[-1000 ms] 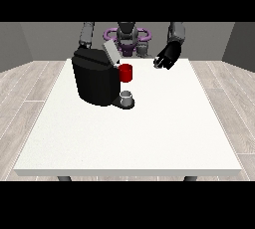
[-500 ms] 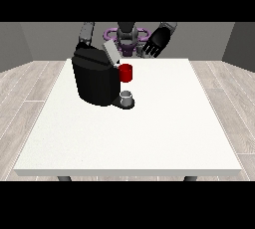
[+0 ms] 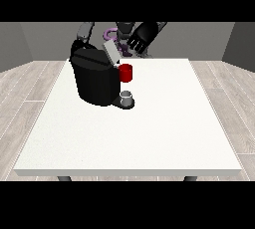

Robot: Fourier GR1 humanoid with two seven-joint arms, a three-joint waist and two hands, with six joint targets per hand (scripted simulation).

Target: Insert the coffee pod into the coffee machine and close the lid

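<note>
The black coffee machine stands on the left half of the white table. Its grey lid is tilted up and open. A red thing at the machine shows at its front. Below it a grey thing rests on the machine's base; I cannot tell it for the pod. The hand at the view's right hovers above and just right of the lid, with its fingers relaxed, pointing down and holding nothing. At the view's left an arm shows; its black hand is partly hidden behind the machine.
The robot's torso rises behind the table's far edge. The table's near and right parts show bare white surface. A wooden floor surrounds the table.
The hand at the view's right has risen and moved left, from beside the red thing to just above the raised lid. The machine, its lid and the grey thing have not moved.
</note>
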